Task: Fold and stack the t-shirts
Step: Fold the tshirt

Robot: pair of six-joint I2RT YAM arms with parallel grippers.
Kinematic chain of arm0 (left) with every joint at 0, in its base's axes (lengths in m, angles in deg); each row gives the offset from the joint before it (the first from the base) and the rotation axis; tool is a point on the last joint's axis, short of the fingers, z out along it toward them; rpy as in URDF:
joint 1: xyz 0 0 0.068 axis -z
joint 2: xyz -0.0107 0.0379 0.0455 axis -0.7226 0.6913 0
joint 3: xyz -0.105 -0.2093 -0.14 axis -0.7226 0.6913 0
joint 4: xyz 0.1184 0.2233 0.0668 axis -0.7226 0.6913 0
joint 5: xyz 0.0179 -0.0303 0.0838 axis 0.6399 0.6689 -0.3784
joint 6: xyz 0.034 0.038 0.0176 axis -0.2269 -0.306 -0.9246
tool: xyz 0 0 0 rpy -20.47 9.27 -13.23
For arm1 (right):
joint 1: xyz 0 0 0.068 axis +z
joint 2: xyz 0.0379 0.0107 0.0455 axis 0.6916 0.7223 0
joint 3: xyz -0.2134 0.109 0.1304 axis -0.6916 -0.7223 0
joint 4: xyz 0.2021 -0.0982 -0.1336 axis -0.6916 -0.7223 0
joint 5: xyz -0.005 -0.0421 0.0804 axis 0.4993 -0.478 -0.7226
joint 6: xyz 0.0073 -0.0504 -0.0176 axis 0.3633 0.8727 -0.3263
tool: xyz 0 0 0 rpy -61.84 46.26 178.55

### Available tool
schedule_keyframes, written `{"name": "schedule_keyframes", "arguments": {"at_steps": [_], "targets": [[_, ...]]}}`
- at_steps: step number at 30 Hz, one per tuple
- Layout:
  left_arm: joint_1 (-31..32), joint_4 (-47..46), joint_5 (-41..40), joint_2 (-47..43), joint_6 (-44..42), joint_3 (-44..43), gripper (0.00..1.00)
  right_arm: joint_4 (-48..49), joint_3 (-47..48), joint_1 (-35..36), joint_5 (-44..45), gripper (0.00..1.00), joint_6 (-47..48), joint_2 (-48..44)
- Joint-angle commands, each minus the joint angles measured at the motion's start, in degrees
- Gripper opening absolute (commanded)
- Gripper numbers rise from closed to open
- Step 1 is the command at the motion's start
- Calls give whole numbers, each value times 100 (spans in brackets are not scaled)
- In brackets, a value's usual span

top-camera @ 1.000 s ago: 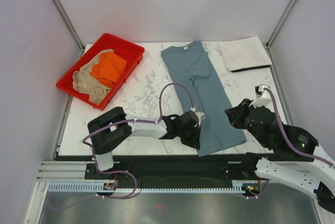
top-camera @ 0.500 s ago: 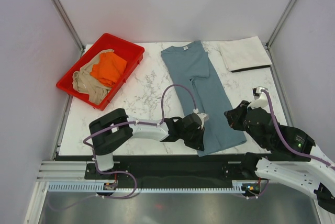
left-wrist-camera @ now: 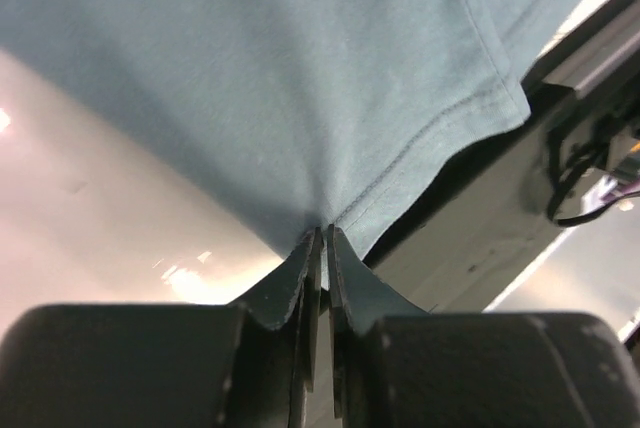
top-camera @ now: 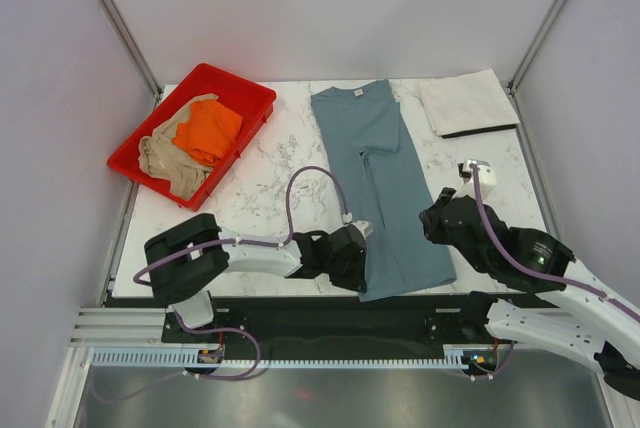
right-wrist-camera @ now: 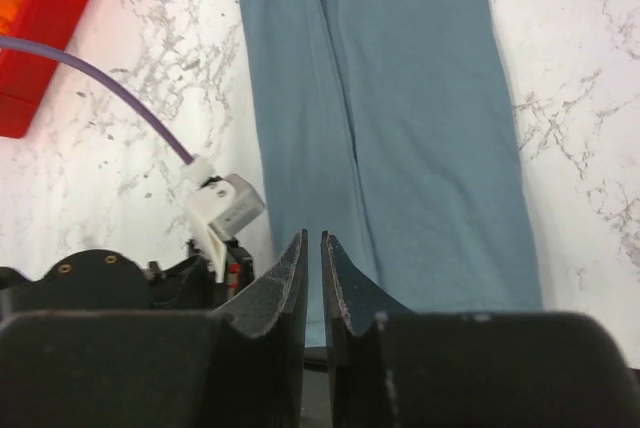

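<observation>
Pinching hem of slate blue-grey cotton t-shirt [top-camera: 385, 178] with left gripper [left-wrist-camera: 323, 235], lower centre; hovering with nearly closed, empty right gripper [right-wrist-camera: 312, 240].

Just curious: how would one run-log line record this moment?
left claw: shut on blue-grey t-shirt hem | right claw: empty above it

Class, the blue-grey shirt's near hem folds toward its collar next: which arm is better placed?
Left. The left gripper is shut on the blue-grey shirt at its near hem corner; the right gripper hangs above the cloth, jaws nearly together, holding nothing.
</observation>
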Motion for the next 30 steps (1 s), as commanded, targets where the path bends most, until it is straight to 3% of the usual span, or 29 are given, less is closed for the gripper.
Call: {"name": "schedule_keyframes", "arguments": {"at_steps": [1,8,14,20,23,24,30], "targets": [[-22,937,-700,-379,131,338,14,115,292,-5,96,17,197,248],[-198,1079,-885,-1311,184,927,15,325,364,-101,9,17,513,1083],[-418,1079,-885,-2251,184,1217,15,818,-224,-926,-1431,17,742,1725],[-488,1079,-885,-2910,184,1200,15,678,-1174,-1033,-1934,14,286,1901],[-488,1079,-885,-2877,184,911,15,598,-1464,-1059,-1776,13,66,1779],[-479,1853,-824,-2754,-51,736,22,598,-1465,-1085,-1724,13,65,1761],[-479,1475,-595,-1991,-221,348,22,467,-1158,-1200,-1539,13,109,1665]]}}
